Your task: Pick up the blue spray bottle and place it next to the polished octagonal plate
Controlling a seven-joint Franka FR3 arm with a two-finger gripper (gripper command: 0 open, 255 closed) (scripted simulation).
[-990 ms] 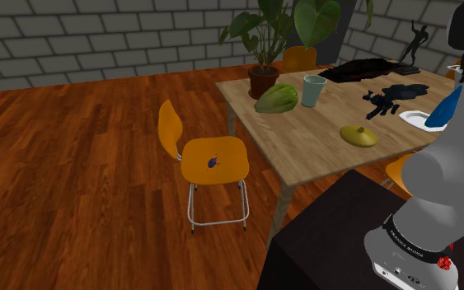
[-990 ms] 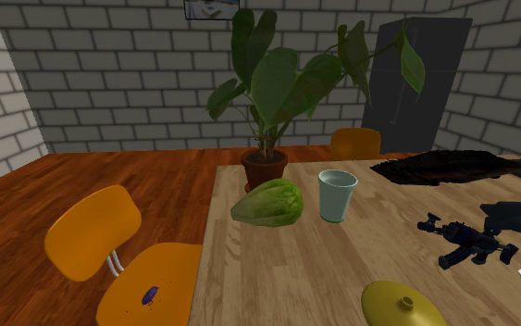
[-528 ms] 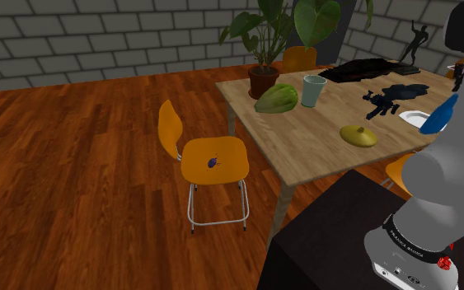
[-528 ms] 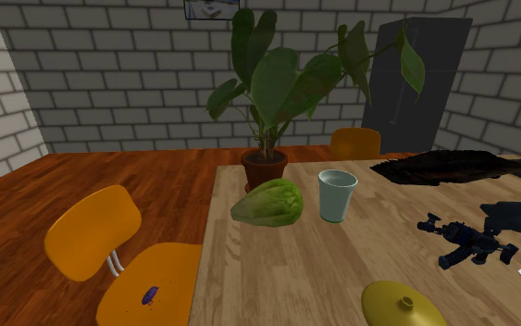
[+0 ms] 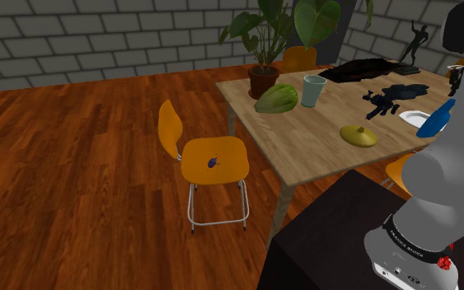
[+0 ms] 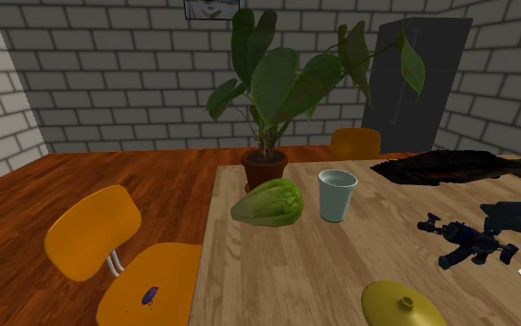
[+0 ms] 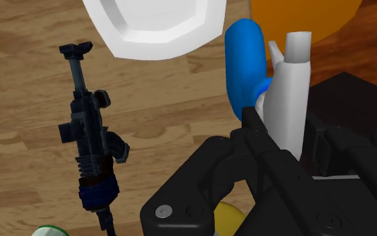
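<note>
**Jaws clasped on the sprayer head, bottle out ahead of them**

Your gripper [image 7: 282,122] has its two black fingers closed on the white trigger head of the blue spray bottle [image 7: 242,60]. The rounded blue body juts out past the fingertips, away from the hand. In the shoulder view the bottle [image 5: 436,118] shows as a tilted blue shape just beside the arm.

Expect it to handle as a light, stiff plastic thing with a smooth, curved skin. The head is narrow and sits at one end, so most of the bottle hangs clear of the jaws. I judge that it could pivot or slip if you swing fast. Move it gently and set it down on its base before you let go. The waist of the body would give a surer hold if you need to retake it.

Beyond the fingertips and to one side of the bottle lies the white octagonal plate [image 7: 155,27], its rim close to the blue body. The bare wooden table [image 7: 180,127] beside that rim looks like your spot. Farther out on the plate's side, a black toy rifle [image 7: 90,154] lies flat on the wood. Keep the bottle off it.
</note>
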